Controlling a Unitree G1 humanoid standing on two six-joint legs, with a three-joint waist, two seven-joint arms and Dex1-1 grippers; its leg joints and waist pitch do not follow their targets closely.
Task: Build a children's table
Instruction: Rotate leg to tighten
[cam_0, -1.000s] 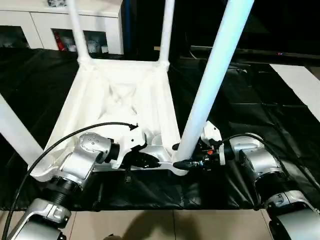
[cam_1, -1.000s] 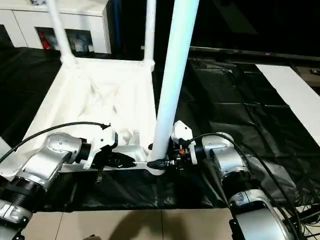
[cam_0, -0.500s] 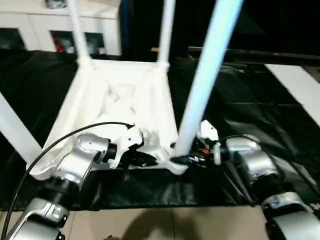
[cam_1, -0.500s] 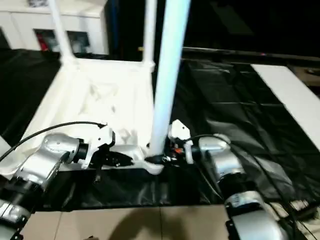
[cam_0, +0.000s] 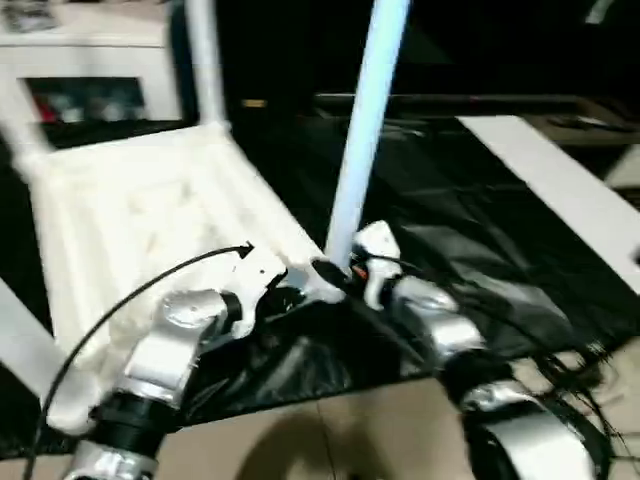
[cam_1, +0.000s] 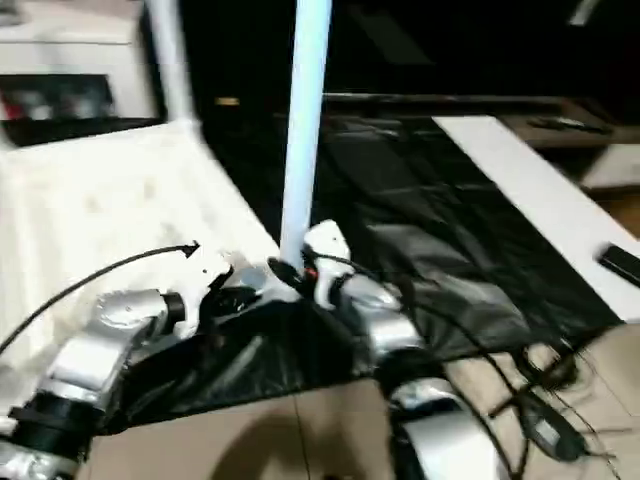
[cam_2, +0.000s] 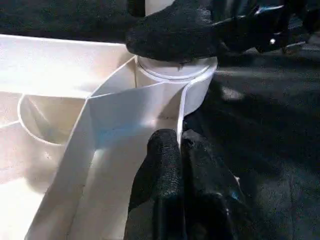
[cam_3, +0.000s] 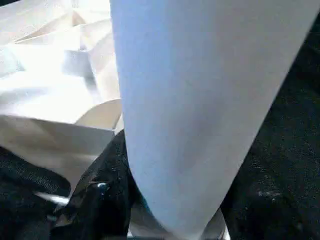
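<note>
Left eye view: both grippers meet at the near corner of the upturned top.
The top (cam_0: 150, 215) lies ribbed side up on black sheeting (cam_0: 470, 250). A leg (cam_0: 365, 130) stands upright in the near corner socket (cam_0: 325, 285), another leg (cam_0: 205, 60) at the far corner. The left gripper (cam_0: 290, 298) reaches to that socket from one side, the right gripper (cam_0: 335, 272) from the other, at the leg's foot. A white board (cam_0: 550, 190) lies off to the right. The picture is smeared, so finer contact is hard to judge here.

Left wrist view: the left gripper (cam_2: 179, 150) is pinched tight on the thin rim (cam_2: 181, 112) of the top, just below the socket (cam_2: 175, 75). The right gripper's black finger (cam_2: 175, 37) wraps the leg just above the socket.

Right wrist view: the leg (cam_3: 200, 100) rises close before the camera; black fingers (cam_3: 107, 180) lie against its base, seemingly closed around it.
</note>
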